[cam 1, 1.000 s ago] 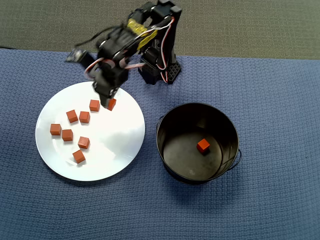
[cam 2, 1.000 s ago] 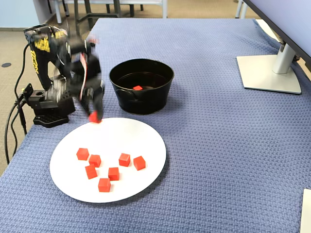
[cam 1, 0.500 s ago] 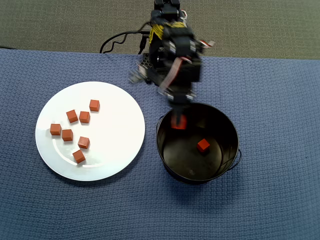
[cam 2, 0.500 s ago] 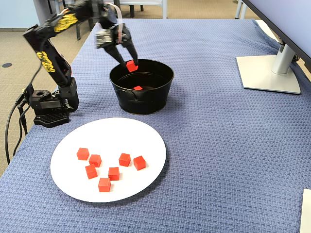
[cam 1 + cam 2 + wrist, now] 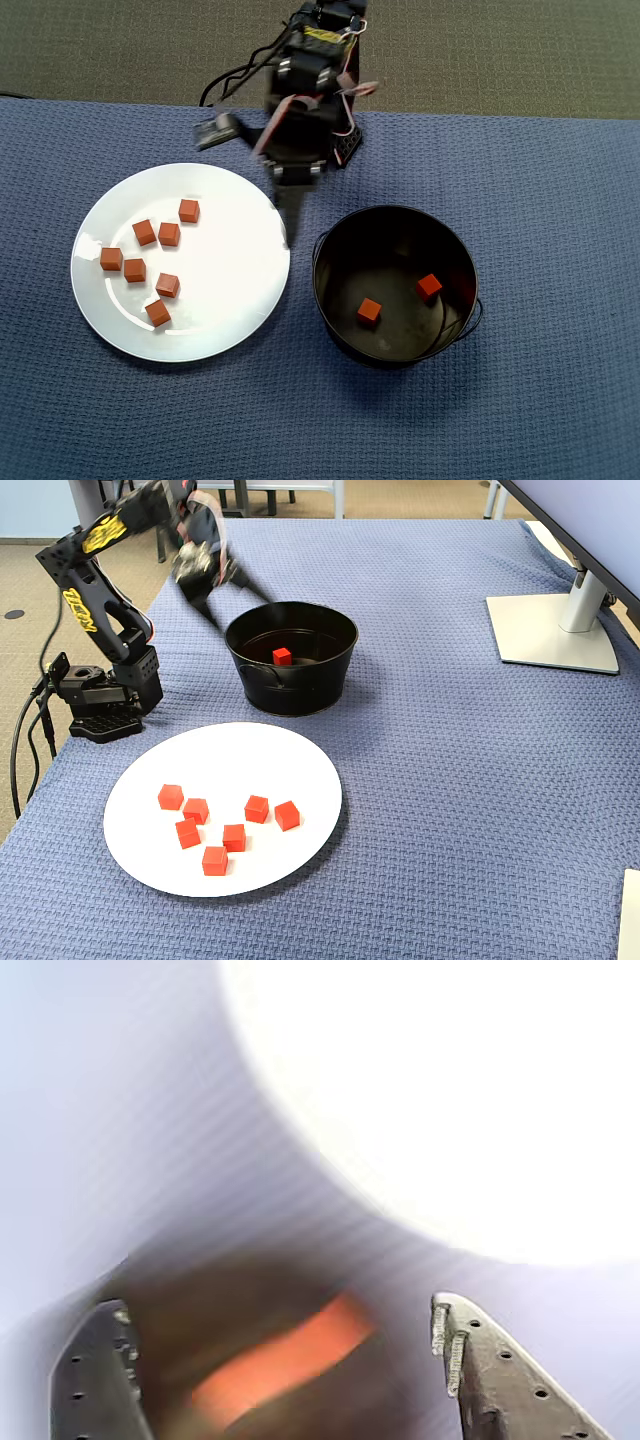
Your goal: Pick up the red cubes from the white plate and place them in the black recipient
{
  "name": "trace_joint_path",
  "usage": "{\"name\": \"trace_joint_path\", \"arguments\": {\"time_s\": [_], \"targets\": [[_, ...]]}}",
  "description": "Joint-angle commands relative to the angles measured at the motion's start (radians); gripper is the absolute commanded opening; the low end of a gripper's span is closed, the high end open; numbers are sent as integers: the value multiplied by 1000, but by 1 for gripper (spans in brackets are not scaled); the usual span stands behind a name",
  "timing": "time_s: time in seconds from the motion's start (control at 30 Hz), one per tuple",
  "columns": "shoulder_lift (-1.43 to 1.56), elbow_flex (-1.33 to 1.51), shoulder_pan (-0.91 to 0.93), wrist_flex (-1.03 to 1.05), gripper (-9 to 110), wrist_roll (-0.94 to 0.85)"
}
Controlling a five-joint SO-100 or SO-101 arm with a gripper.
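Going left to right across the overhead view, the white plate [image 5: 245,290] is lying on the blue mat near its left side, carrying seven red cubes [image 5: 146,259] clustered in the plate's left half, well away from its right rim. The gripper [image 5: 288,225] is hanging above the strip of mat between the plate's right rim and the black recipient [image 5: 340,230], blurred with motion. In the wrist view its jaws are standing wide apart with nothing gripped between them; the fingertips [image 5: 447,1340] are framing a smeared orange streak and the glare of the plate beyond. Further right, the recipient is holding two cubes on its dark bottom, one near the middle [image 5: 369,311] and one toward the right wall [image 5: 429,286].

The step in hand looks like reaching for the next cube. To do it well, the arm should be slowing before it descends, since the blur suggests a fast swing. The cube nearest the plate's upper edge [image 5: 188,210] is sitting apart from its neighbours, so picking it first is probably safest. The open jaws should be straddling two opposite flat faces, coming straight down, without nudging the adjacent pair.
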Motion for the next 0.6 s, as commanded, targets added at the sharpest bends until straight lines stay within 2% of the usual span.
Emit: {"name": "trace_joint_path", "arguments": {"time_s": [0.0, 0.3, 0.57], "targets": [[46, 230, 275, -227, 34, -291], [-178, 377, 505, -518, 32, -503], [-252, 383, 554, -518, 29, -445]]}}
